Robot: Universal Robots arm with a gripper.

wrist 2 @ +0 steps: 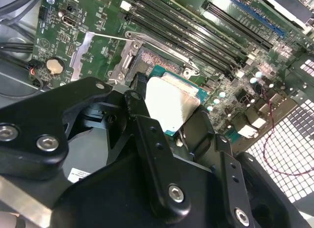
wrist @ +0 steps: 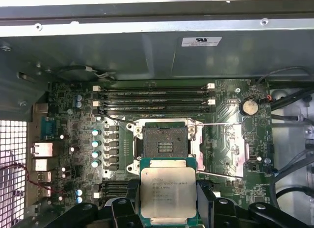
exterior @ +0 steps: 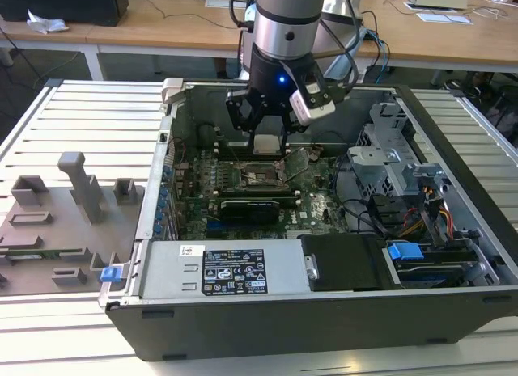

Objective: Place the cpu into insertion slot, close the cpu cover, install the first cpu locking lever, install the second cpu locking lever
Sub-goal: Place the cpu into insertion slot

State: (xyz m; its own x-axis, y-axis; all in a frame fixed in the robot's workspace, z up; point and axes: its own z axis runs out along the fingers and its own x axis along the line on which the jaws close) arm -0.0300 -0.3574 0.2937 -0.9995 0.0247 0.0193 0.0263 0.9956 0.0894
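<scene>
Quick notes from us: gripper (wrist: 168, 201) clamped on cpu (wrist: 168, 189), fingers (wrist: 206, 203) pinching two opposite edges, silver top up, chip level. Insertion slot (wrist: 164, 145) open and bare, lying just past chip's free edge, not touching. In exterior view cpu (exterior: 267, 143) hangs clear above motherboard (exterior: 312, 210), near slot. Chip edges look square to slot rim. We reckon nothing seated yet.

The insertion slot (wrist: 164, 145) is left open from above. It is boxed in by long memory slots (wrist: 154, 101) on one side (just beside it) and a black card (exterior: 251, 208) on the other.
</scene>
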